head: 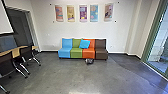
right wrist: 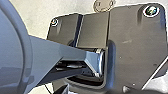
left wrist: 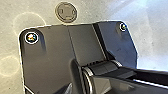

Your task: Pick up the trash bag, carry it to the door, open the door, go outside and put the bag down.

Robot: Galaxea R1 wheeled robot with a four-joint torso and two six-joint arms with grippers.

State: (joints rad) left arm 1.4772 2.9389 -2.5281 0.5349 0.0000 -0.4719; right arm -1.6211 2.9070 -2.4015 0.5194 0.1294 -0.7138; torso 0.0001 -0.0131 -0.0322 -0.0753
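From here I'm seeing a small dark-grey bundle (head: 89, 61), probably the trash bag, sitting on the grey polished floor (head: 57, 73) just by the orange padded seat (head: 88, 53). I'm not managing to tell whether the left gripper (left wrist: 92, 90) or right gripper (right wrist: 93, 91) is spread or pressed together.

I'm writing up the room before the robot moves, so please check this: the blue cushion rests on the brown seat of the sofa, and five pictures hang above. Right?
Not quite: the head view shows the blue cushion leaning where the green and orange seats meet. Five pictures do hang above.
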